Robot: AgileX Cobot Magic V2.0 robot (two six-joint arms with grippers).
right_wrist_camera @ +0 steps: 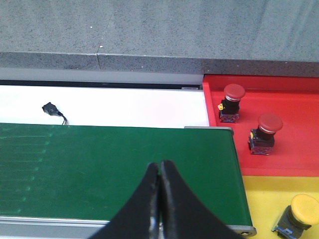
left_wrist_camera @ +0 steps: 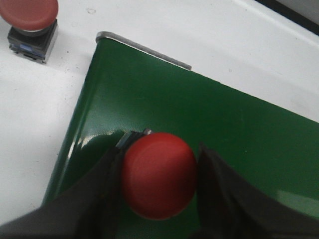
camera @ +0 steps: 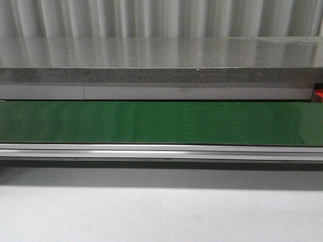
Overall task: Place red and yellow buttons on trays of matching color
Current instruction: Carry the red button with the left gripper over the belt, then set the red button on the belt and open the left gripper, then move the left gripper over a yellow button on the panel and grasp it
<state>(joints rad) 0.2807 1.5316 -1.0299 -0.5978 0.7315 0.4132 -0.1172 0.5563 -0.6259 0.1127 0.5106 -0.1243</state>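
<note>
Over the green conveyor belt (left_wrist_camera: 209, 134), the left gripper (left_wrist_camera: 159, 181) has its jaws clamped on a red button (left_wrist_camera: 158, 175), evidently for sorting. Right gripper (right_wrist_camera: 159, 199) hangs empty, jaws together. Two red buttons (right_wrist_camera: 233, 102) sit in the red tray (right_wrist_camera: 294, 94); one yellow button (right_wrist_camera: 303, 209) in the yellow tray (right_wrist_camera: 264, 199).

the left gripper (left_wrist_camera: 159, 189) has two broad, dark grey fingers (left_wrist_camera: 224, 194) with a matte finish. the right gripper (right_wrist_camera: 159, 172) has black fingers (right_wrist_camera: 177, 209), smooth, curved, tapering to narrow tips.

red tray (right_wrist_camera: 299, 149): two red buttons (right_wrist_camera: 233, 103) | yellow tray (right_wrist_camera: 269, 199): yellow button (right_wrist_camera: 301, 211)
</note>
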